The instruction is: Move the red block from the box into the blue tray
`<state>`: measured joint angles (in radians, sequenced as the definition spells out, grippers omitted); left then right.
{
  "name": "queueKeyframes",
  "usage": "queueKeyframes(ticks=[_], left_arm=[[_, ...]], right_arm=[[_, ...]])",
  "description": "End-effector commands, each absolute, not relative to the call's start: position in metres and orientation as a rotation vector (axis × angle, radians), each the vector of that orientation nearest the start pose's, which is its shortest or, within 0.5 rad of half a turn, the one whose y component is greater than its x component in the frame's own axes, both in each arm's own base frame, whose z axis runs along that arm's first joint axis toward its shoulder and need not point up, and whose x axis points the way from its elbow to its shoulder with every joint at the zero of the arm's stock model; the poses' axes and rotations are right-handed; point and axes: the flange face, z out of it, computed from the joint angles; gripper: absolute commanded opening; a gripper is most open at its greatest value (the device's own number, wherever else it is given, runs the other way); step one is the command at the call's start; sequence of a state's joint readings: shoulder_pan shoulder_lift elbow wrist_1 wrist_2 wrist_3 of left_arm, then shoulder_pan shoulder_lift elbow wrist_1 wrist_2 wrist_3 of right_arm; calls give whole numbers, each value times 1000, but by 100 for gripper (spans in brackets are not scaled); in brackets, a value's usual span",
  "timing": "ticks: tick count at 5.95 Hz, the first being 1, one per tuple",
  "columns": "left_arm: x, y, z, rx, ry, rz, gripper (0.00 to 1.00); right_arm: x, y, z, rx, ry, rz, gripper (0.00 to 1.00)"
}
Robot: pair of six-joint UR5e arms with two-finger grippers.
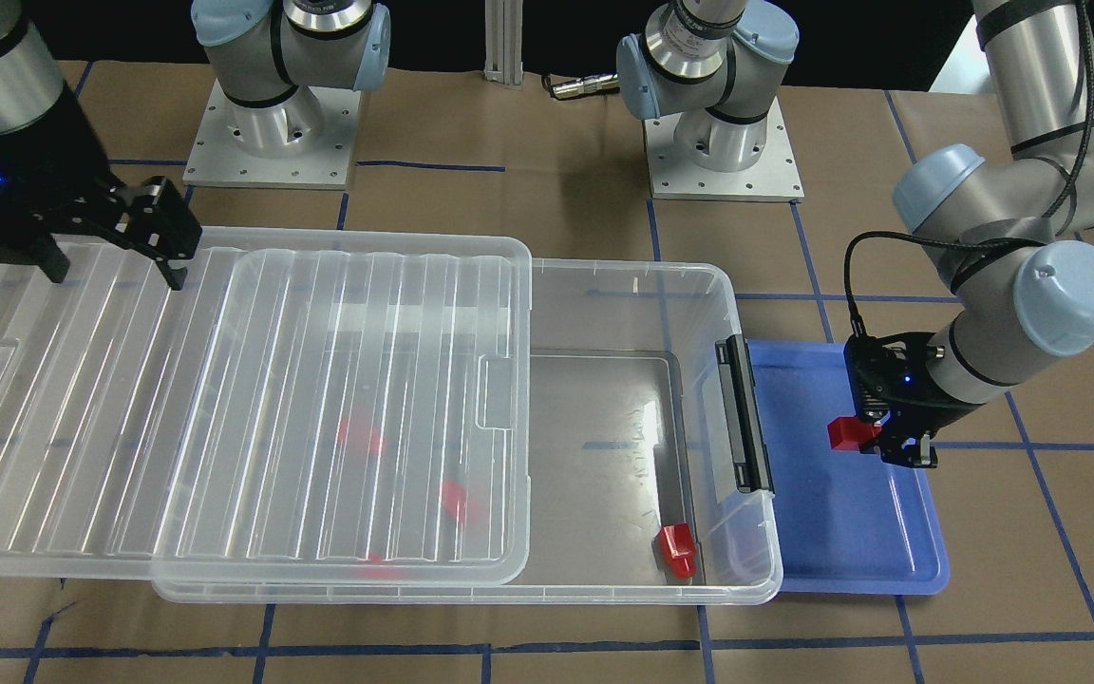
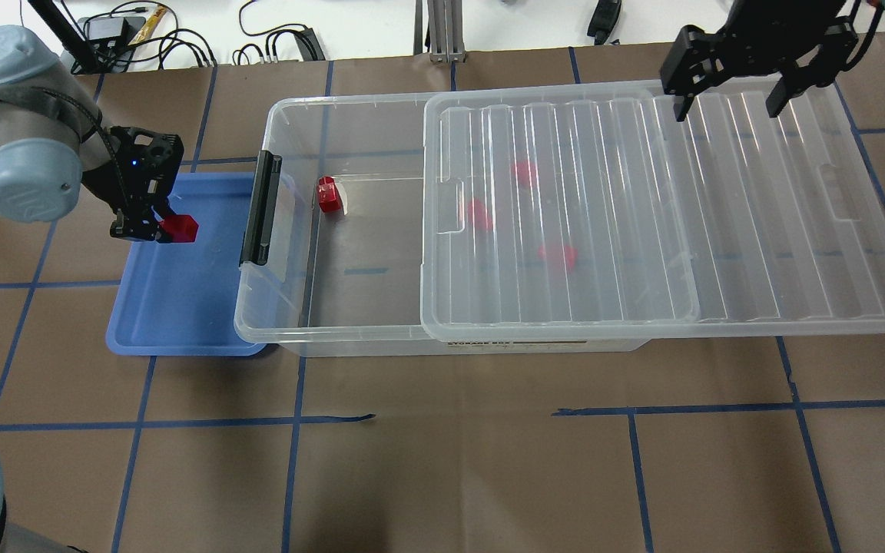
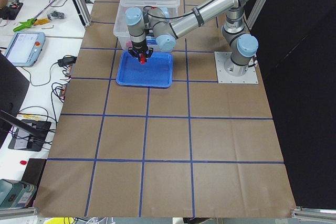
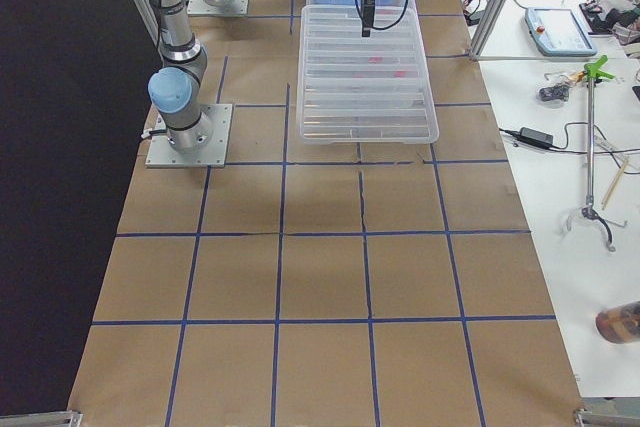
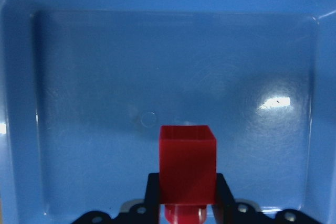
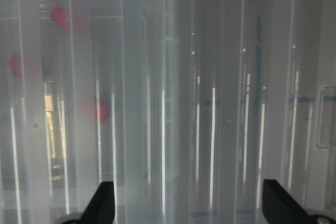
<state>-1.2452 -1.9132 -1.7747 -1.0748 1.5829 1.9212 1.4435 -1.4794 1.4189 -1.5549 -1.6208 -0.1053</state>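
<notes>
My left gripper point(image 1: 879, 439) is shut on a red block point(image 1: 849, 434) and holds it just above the blue tray point(image 1: 851, 541). The left wrist view shows the block point(image 5: 187, 169) between the fingers over the tray floor point(image 5: 105, 77). The clear box point(image 1: 632, 285) lies beside the tray with its ribbed lid point(image 1: 224, 399) slid partly off. Another red block point(image 1: 677, 551) lies in the box's uncovered end. Three more show blurred under the lid point(image 1: 360, 435). My right gripper point(image 1: 115, 266) is open and empty over the lid's far end.
The box's black latch bar point(image 1: 745, 413) stands between the box and the tray. The two arm bases point(image 1: 272, 133) are bolted to the brown paper-covered table behind the box. Blue tape lines cross the table point(image 2: 442, 461).
</notes>
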Motion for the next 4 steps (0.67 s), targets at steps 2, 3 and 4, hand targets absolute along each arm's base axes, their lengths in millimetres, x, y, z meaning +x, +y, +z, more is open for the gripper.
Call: queueKeyframes(ticks=[2, 3, 4], left_arm=[[51, -566, 180, -2191, -2134, -63, 13], [52, -567, 180, -2186, -2129, -80, 98], [46, -565, 192, -2187, -2127, -82, 99]], right_arm=[[-110, -562, 476, 16, 3202, 66, 100], [-167, -564, 455, 21, 3198, 78, 100], [-216, -563, 432, 50, 3201, 90, 100]])
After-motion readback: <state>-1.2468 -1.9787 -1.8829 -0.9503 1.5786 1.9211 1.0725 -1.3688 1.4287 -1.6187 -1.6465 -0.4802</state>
